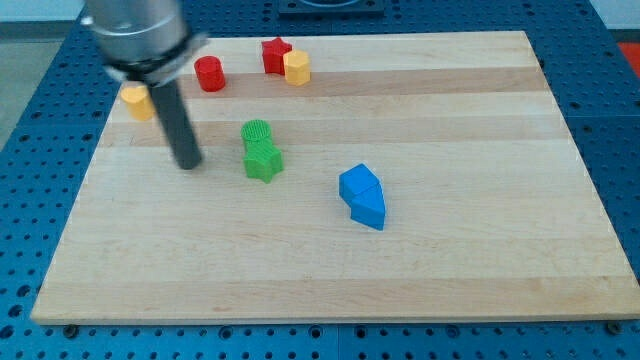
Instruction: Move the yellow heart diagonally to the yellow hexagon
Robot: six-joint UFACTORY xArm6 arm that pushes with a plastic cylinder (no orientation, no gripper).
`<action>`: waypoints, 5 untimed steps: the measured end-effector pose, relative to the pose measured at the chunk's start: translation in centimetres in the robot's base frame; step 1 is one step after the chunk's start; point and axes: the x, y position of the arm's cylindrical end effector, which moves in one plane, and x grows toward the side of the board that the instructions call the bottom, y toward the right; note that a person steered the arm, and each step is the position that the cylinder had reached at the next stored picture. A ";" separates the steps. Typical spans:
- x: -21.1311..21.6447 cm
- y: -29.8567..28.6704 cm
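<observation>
Yellow hexagon [297, 67] sits at view's top, touching red block [275, 54]. Yellow heart [137, 102] at upper left, partly behind rod. My tip [188, 163] moves just below and right of heart, well apart from hexagon; no hand, nothing held. Suggest circling behind heart's left side, then pushing right and slightly up.

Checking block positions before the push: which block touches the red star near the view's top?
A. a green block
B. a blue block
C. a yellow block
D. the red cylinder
C: a yellow block sits right against the red star on its right side in the view.
</observation>
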 end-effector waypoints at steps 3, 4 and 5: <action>-8.9 -9.2; -13.1 -9.3; -10.9 -8.0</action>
